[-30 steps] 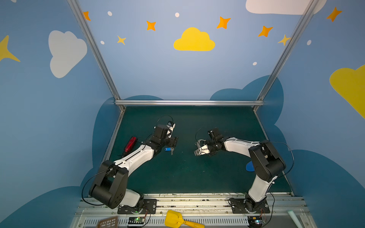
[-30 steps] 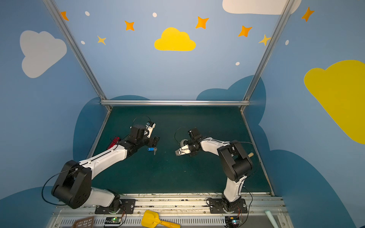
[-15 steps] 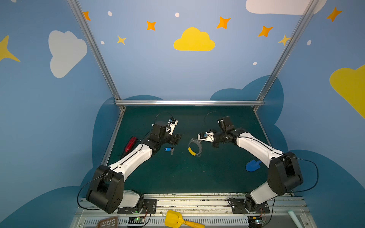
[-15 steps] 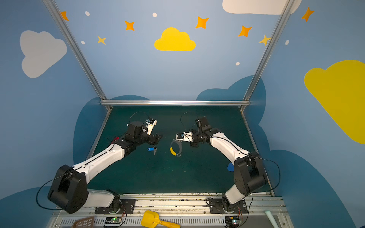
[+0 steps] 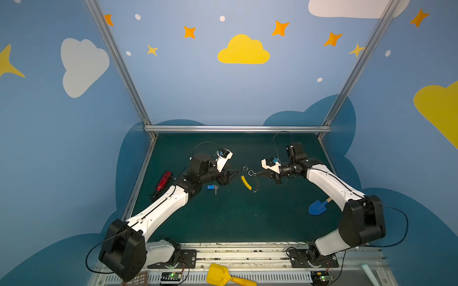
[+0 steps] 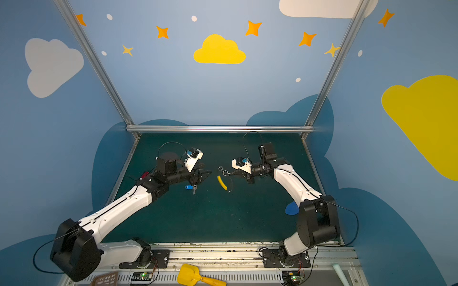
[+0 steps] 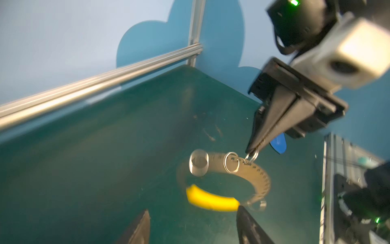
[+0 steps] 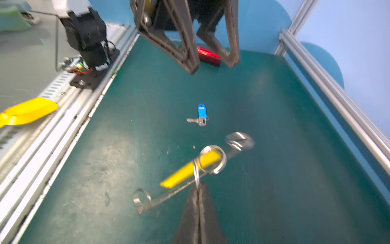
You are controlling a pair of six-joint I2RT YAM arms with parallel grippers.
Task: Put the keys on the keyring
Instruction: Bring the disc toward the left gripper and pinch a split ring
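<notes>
A dark green table [image 5: 235, 218] forms the floor of a booth whose blue walls [image 5: 198, 94] carry painted clouds and stars. In both top views the left arm [image 5: 158, 210] and the right arm [image 5: 329, 185] reach in from the front rail [image 5: 247, 255] and face each other over the far half of the table. The right end effector [image 5: 257, 174] has its jaws pressed tight together on a small metal loop [image 7: 252, 155] threaded on the keyring [image 7: 262, 177]. The grey hoop with its yellow arc [image 5: 246, 182] therefore hangs from the tips. It is blurred in both wrist views, and whether its lower edge touches the table cannot be told. At least 2 other small metal rings [image 7: 231, 162] sit along the hoop's studded rim. The left end effector [image 5: 231, 174] points at the hoop from close by, its jaws spread at a middling width with nothing between them. The keys [image 5: 213, 187], a blue tag joined to a little silver key, lie flat on the table just on the near side of the left end effector, apart from the keyring. A red object [image 5: 163, 180] lies by the left arm near the table's left edge. A blue toy shovel [image 5: 317, 206] lies beside the right arm, and a yellow scoop [image 5: 220, 276] rests at the front rail, off the green surface.
</notes>
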